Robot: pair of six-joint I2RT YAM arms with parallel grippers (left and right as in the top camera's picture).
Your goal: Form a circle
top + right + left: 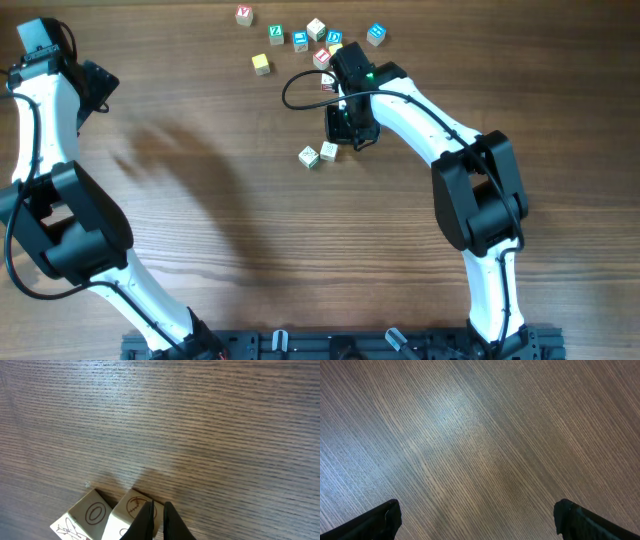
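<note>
Spanning the wooden table [200, 210], two arms: the left gripper [476, 510] has its jaws wide apart over bare wood; the right gripper [158, 506] is pinched together, empty, its tips over one of two touching pale cubes [309, 156], the other marked "O". Beyond the right gripper, about nine coloured letter cubes [300, 40] lie scattered.

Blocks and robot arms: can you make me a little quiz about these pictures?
1. True or false: the left gripper is open.
2. How many pale cubes lie side by side next to the right gripper? A one, B two, C five.
3. Missing word: the right gripper's jaws are ___.
Key: 1 true; 2 B; 3 shut.
</note>
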